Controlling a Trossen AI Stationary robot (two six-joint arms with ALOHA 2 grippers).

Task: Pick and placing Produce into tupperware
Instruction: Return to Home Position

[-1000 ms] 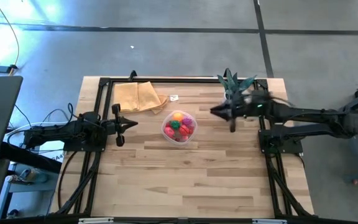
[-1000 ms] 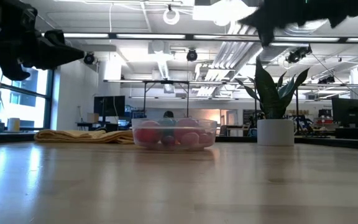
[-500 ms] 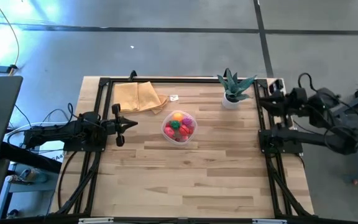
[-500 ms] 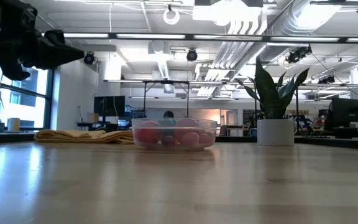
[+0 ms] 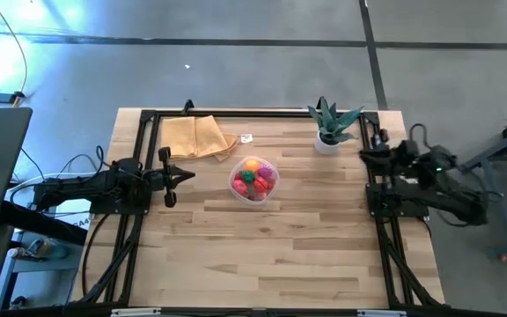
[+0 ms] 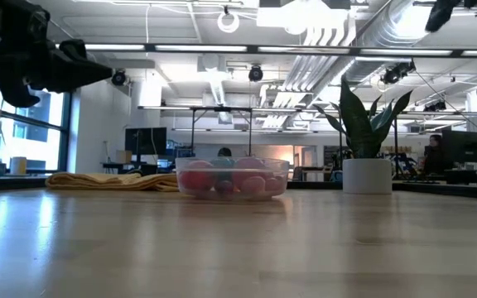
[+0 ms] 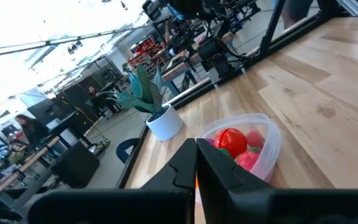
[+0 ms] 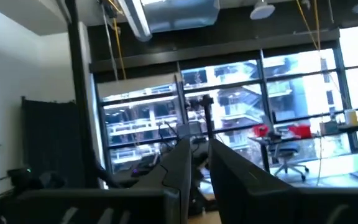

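The produce (image 5: pixel 253 178) is seen gathered inside the tupperware (image 7: pixel 271 146), red, orange, purple and green pieces heaped together, and no piece is seen loose on the table (image 5: pixel 271 255), so the filling is judged complete. Just to the tupperware's left, the left gripper (image 7: pixel 196 146) is held off the wood and pointed at it, fingers pressed together on nothing, as befits an arm parked while waiting. Behind and left of the tupperware the folded yellow cloth (image 5: pixel 199 137) is laid. Behind and right of it the potted plant (image 5: pixel 328 123) is stood. Well apart on the tupperware's right, the right gripper (image 8: pixel 199 146) is folded back at the table edge, fingers drawn close and empty, presumably homing. A second ago that arm was stretched past the plant toward the tupperware. Since then it has been withdrawn, and nothing else has been moved.
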